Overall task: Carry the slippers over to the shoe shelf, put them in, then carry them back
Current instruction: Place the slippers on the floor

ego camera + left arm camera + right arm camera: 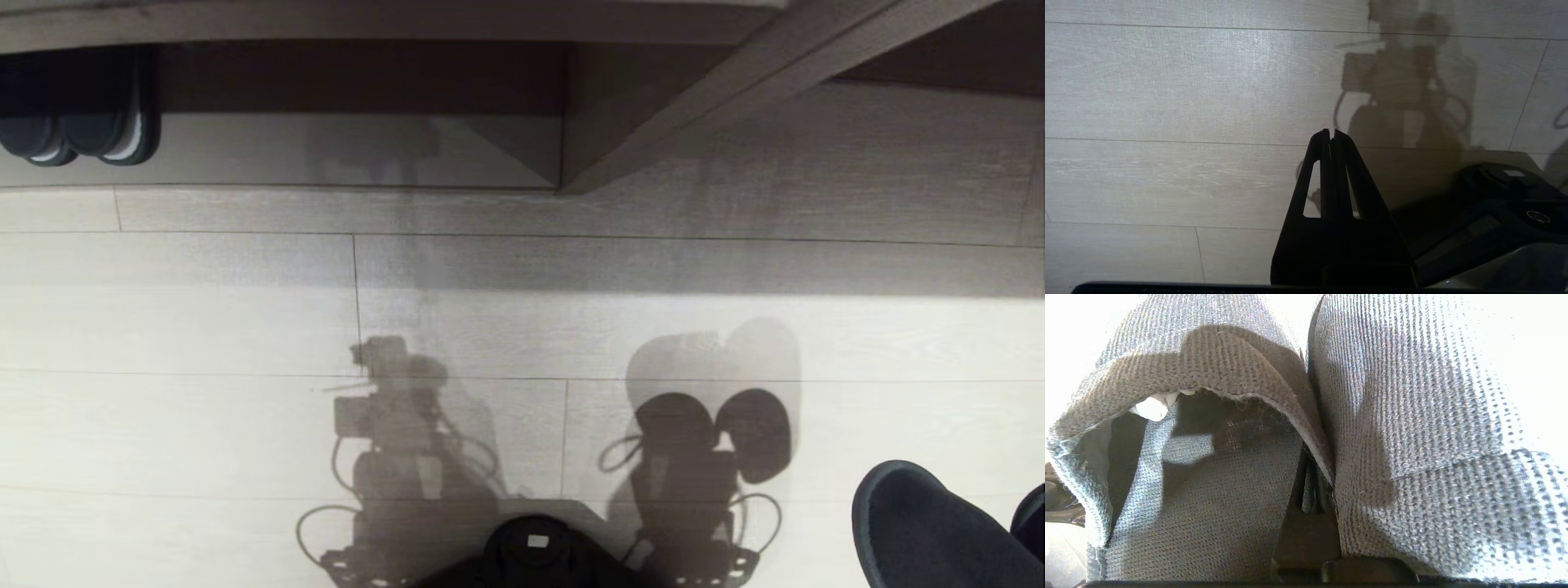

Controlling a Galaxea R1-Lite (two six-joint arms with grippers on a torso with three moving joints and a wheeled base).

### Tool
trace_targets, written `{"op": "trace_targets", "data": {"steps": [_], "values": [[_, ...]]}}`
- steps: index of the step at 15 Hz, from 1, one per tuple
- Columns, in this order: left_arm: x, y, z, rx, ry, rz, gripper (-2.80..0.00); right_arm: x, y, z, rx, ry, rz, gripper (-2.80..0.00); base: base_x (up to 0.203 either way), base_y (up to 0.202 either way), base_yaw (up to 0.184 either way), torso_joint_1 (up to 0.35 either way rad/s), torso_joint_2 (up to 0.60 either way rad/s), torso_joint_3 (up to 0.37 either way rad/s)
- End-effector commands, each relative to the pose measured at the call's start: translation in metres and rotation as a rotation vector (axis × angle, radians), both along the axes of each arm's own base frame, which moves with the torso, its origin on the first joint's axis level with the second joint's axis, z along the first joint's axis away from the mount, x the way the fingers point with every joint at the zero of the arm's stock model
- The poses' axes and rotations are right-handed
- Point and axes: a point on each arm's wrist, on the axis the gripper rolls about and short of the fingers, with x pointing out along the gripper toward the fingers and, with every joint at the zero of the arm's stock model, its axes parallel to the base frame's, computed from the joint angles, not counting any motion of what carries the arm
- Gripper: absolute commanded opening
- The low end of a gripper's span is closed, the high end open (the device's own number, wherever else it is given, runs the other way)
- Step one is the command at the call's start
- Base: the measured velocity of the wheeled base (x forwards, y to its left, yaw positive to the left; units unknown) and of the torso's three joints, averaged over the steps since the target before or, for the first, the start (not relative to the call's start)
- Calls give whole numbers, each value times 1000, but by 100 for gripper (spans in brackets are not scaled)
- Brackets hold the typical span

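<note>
No text, label, brand, number or sign is showing legibly in any view. A small pale tag [1152, 408] is sitting inside one slipper, its face reading blank.

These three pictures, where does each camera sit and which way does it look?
Head view: high on the robot, facing down at the floor and shoe shelf; its base shows.
Left wrist view: behind the left hand, shut and empty, facing the floor.
Right wrist view: behind the right hand, shut on the slippers.
Shared: head and left wrist views both show the arm's shadow.
</note>
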Motion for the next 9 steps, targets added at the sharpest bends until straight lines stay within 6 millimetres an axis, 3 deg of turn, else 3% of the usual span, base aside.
{"op": "trace_targets", "data": {"steps": [1, 9], "values": [[0, 0, 0, -1, 0, 1, -280, 0, 0, -12, -1, 2, 0, -280, 0, -197, 5, 5, 0, 2], [0, 0, 0, -1, 0, 1, -280, 0, 0, -12, -2, 2, 0, -280, 0, -196, 2, 2, 2, 3]]}}
